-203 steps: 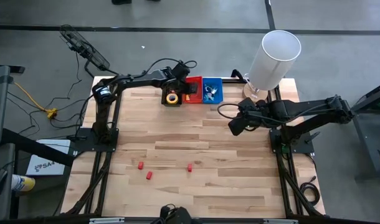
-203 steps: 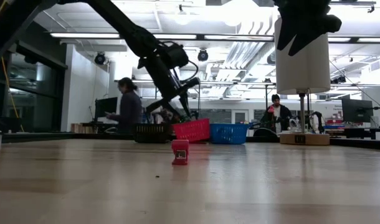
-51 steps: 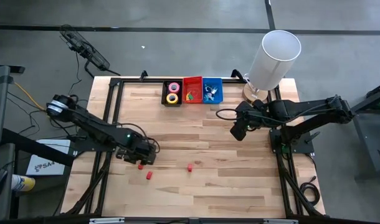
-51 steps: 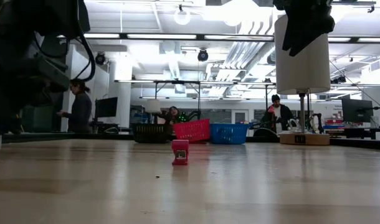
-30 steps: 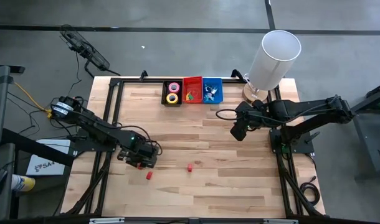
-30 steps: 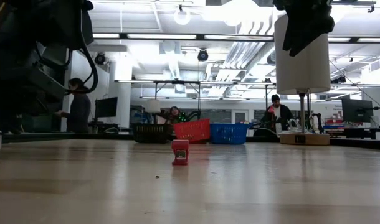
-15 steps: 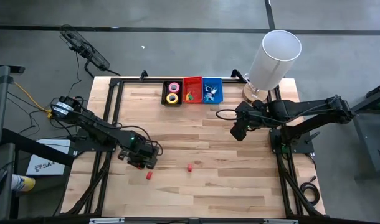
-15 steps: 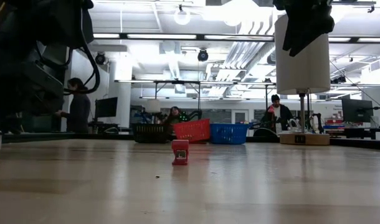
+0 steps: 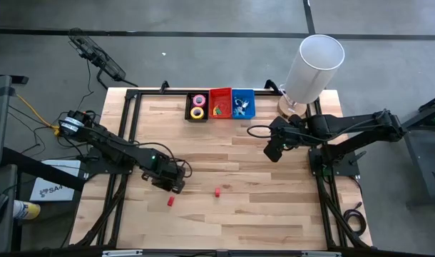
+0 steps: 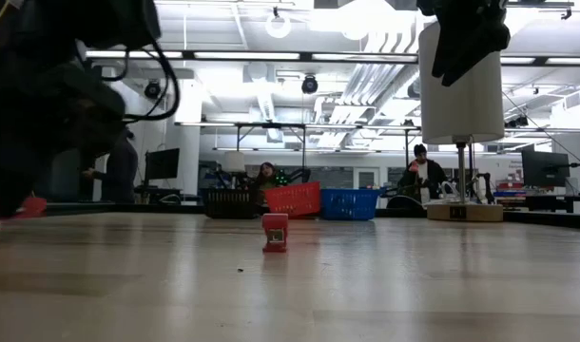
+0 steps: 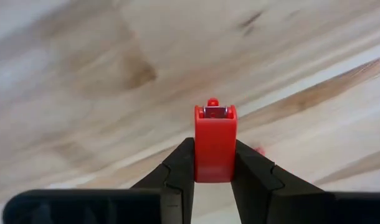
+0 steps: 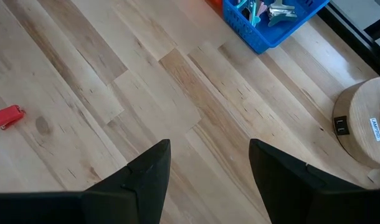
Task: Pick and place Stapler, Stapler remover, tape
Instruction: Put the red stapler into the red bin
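My left gripper (image 9: pixel 172 180) (image 11: pixel 213 145) is over the near-left part of the table, shut on a small red stapler (image 11: pixel 215 124); in the low view the stapler (image 10: pixel 31 205) shows as a red patch at the far left. Two more red staplers lie flat on the table (image 9: pixel 170 201) (image 9: pixel 217 191) (image 10: pixel 274 232) (image 12: pixel 6 117). A pink tape roll (image 9: pixel 199 100) and a yellow one (image 9: pixel 197 112) lie in the black basket (image 9: pixel 188 107); no blue rolls show. My right gripper (image 9: pixel 273 150) (image 12: pixel 209 162) hovers open over the right side. My left gripper pinches the red stapler between its two fingers, one on each long side (image 11: pixel 205 163). The stapler lies along the fingers, and its metal-tipped end (image 11: pixel 215 112) sticks out past the fingertips. It is off the table.
A red basket (image 9: pixel 212 102) and a blue basket (image 9: pixel 242 113) (image 12: pixel 274 28) with stapler removers stand beside the black one at the far edge. A tall white lamp (image 9: pixel 314 64) stands on a round wooden base (image 12: pixel 364 124) at the far-right corner. Bare wood lies mid-table.
My left gripper has moved far toward the table's near edge and come down. The red stapler that lay there has come up off the table in its grip. My right arm has kept still.
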Robot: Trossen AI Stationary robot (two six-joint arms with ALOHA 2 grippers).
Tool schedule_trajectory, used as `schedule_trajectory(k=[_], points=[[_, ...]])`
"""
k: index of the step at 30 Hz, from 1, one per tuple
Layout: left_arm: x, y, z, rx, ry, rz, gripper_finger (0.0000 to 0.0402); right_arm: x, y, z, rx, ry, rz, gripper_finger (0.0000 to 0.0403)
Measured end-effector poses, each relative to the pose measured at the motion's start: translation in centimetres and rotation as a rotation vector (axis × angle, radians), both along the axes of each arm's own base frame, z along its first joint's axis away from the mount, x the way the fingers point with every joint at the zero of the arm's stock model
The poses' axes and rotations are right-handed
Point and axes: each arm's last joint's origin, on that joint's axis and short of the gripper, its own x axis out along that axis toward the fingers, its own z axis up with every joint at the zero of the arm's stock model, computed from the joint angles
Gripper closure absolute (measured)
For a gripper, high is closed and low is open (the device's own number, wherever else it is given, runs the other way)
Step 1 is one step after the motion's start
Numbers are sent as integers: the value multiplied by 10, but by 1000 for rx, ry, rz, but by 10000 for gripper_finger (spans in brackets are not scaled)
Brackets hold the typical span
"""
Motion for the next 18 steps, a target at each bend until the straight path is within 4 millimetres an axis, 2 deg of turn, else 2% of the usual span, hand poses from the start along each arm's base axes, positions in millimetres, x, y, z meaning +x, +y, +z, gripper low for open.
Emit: schedule_trajectory(k=[7,18], points=[[17,23,14,50,-79,1,323,0,-1,0,19,1,1,194],[45,83,45,149,-253,6,322,0,-1,0,21,1,1,194]])
